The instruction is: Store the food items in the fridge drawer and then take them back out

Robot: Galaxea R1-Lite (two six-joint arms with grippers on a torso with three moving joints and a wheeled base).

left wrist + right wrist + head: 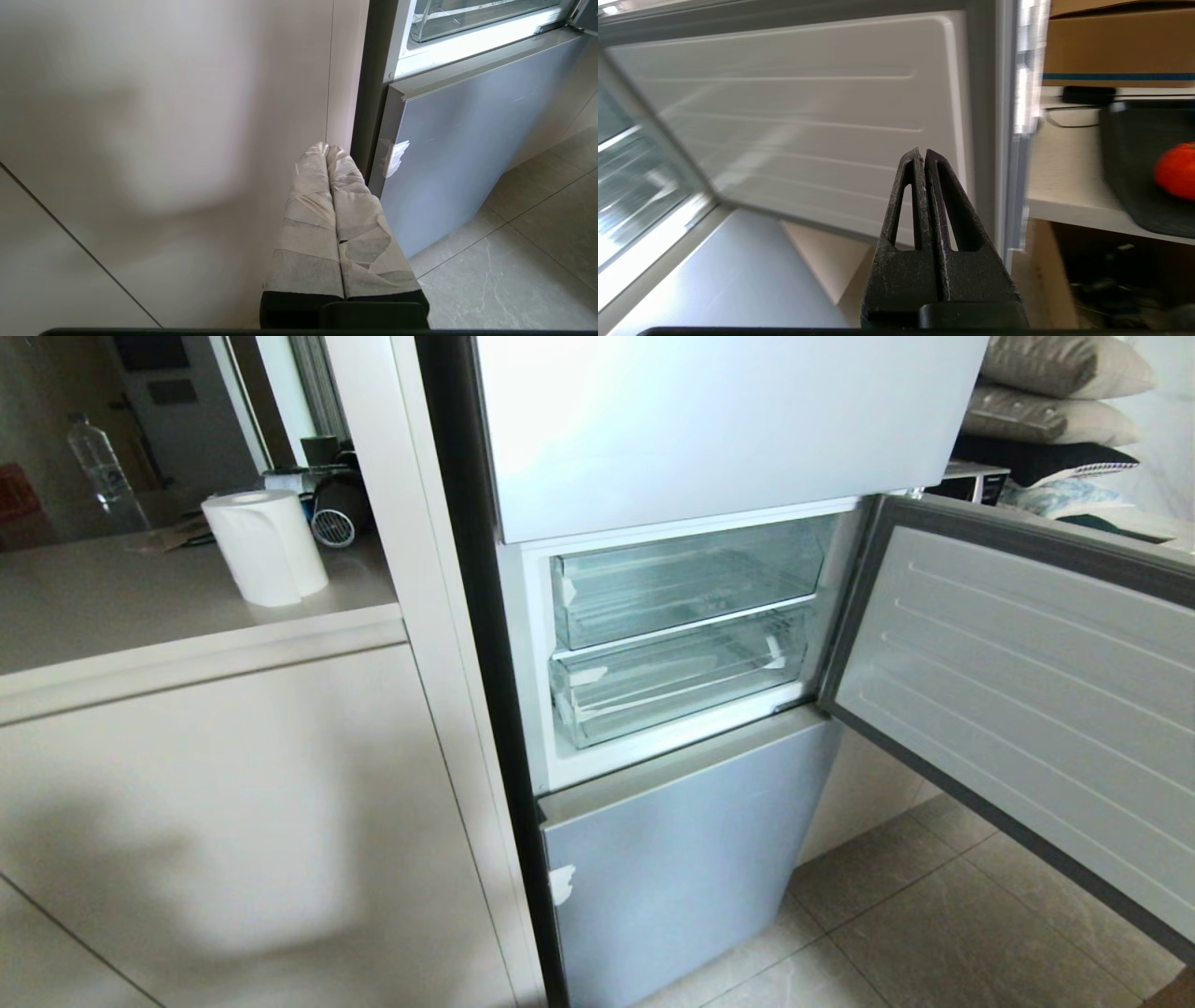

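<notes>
Approach phase, fridge door (1018, 691) swung wide. We see two clear drawers stacked in the open compartment; we take the lower fridge drawer (672, 681) as the target, pushed in and empty. The right gripper (923, 153), fingers pressed together and holding nothing, faces the door's inner panel. The red fruit (1176, 170) lies in a dark tray (1129, 186) on a shelf beyond the door edge, well apart from the fingertips. We judge it best to part the fingers before closing in. The left gripper (327, 148), fingers together and empty, hangs beside the cabinet.
</notes>
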